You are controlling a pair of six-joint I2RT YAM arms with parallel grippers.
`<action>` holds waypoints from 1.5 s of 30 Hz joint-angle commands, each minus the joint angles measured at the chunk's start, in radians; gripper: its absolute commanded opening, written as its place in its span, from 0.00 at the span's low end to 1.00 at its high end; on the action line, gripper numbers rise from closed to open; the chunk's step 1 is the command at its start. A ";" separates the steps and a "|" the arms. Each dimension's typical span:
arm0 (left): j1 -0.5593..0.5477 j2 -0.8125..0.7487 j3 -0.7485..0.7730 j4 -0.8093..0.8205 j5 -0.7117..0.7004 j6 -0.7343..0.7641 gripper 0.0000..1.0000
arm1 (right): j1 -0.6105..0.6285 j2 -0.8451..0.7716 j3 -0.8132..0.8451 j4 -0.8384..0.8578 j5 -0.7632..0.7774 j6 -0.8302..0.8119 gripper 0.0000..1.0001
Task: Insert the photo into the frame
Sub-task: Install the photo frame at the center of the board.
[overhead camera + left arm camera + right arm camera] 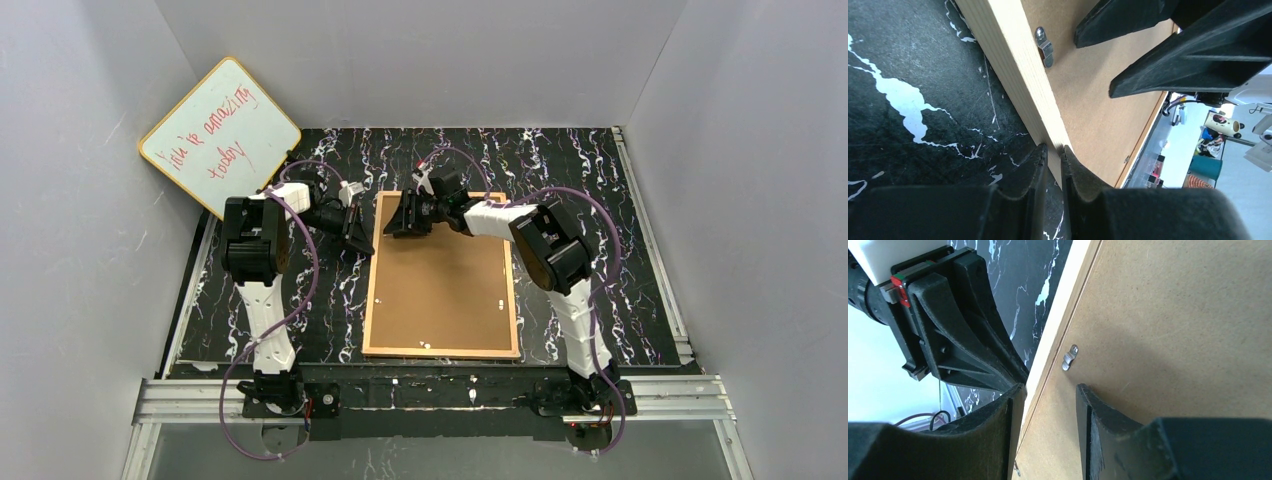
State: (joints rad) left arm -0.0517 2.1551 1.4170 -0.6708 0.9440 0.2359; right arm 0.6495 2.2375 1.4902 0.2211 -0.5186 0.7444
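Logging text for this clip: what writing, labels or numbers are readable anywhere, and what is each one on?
"You're amazing today": red handwriting on the yellow-rimmed whiteboard; the first word is scrawled, so its reading is a best guess.
Nothing else is legible in any view.

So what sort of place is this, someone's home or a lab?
Most likely a robotics lab test cell: plain grey walls box in a black marbled table, two robot arms are bolted to a metal rail at its near edge, and a whiteboard leans in the corner.
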 commanded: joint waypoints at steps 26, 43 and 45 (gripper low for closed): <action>-0.045 0.030 -0.066 0.025 -0.118 0.030 0.08 | 0.046 0.093 0.121 -0.030 0.043 0.000 0.43; -0.045 0.031 -0.070 0.026 -0.125 0.042 0.07 | 0.047 0.120 0.137 -0.021 0.025 0.011 0.43; -0.044 0.032 -0.072 0.025 -0.125 0.042 0.07 | 0.047 0.122 0.138 -0.018 0.026 0.015 0.42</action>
State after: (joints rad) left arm -0.0555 2.1540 1.3972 -0.6456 0.9619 0.2127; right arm 0.6765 2.3161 1.6066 0.1818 -0.4999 0.7563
